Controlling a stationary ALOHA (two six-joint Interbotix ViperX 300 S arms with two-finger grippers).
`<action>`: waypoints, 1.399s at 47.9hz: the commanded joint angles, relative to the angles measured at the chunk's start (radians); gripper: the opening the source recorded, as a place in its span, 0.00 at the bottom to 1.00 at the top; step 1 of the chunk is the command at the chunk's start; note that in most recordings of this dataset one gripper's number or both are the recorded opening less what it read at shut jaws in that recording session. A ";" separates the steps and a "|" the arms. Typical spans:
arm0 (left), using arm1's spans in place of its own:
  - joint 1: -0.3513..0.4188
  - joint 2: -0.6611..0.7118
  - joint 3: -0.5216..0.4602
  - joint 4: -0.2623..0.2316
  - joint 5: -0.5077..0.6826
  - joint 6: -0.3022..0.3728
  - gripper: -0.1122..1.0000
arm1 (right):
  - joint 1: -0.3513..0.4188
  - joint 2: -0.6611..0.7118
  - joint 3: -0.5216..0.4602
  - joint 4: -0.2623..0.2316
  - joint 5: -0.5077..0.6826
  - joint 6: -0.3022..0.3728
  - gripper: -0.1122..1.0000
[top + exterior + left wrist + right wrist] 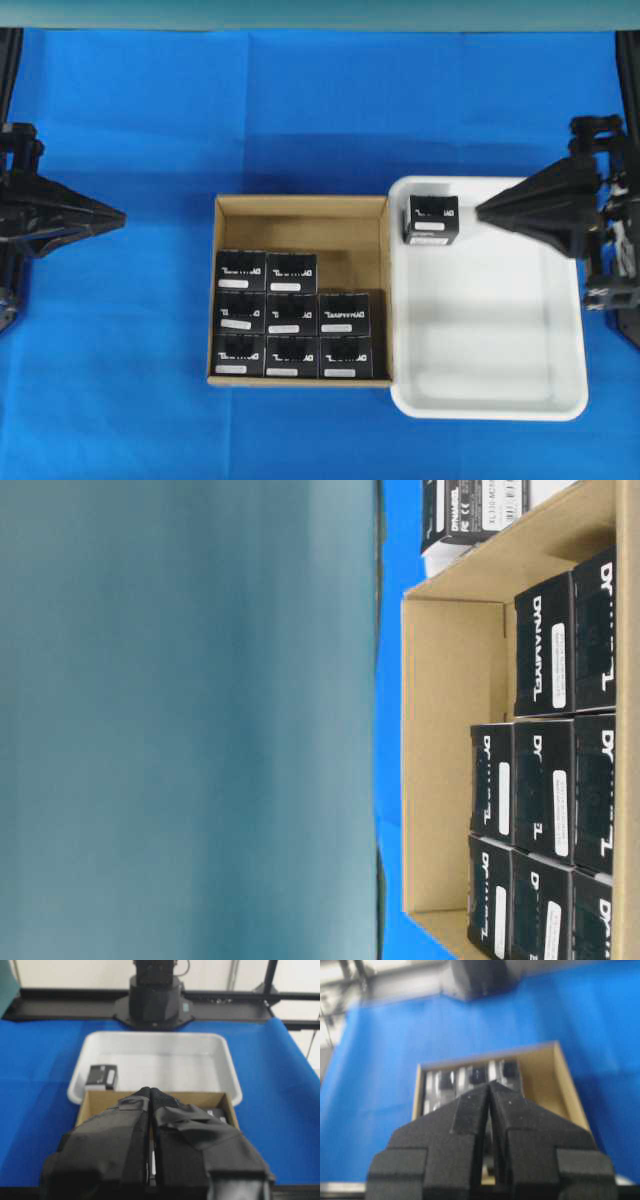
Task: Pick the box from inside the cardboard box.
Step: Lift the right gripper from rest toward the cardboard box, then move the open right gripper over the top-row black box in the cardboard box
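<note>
Right gripper is pinched closed, tips meeting, and carries nothing; it hangs over the 3 o'clock rim of the white tray, pointing toward 9 o'clock. Left gripper is likewise closed and empty, parked over the blue cloth well apart from the cardboard box, at its 9 o'clock side. One black box already stands in the tray at its 10 o'clock corner, just beside the right gripper's tips but not held by them. Eight identical boxes remain in the carton: full rows of three at 6 o'clock and centre, and two in the row toward 12 o'clock, leaving a bare corner at about 1 o'clock. Assessment: the step in hand is to fetch a further box, and the right arm is the nearer tool. Recommended target is the box at the carton's centre right, since the vacant floor on its 12 o'clock side gives one finger room to descend. The jaws must be spread wider than the box before lowering, and aligned so the fingers straddle the 12 and 6 o'clock faces or the free faces only; the neighbours sit touching, so a finger forced between them would likely jam or tip them. Descend vertically, close squarely, lift straight up clear of the carton wall. Hazard: the carton's 3 o'clock wall touches the tray rim and may catch the wrist.
</note>
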 commanded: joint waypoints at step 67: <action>-0.002 -0.011 -0.052 0.002 0.101 -0.005 0.12 | -0.040 1.002 -0.963 -0.038 0.951 -0.186 0.20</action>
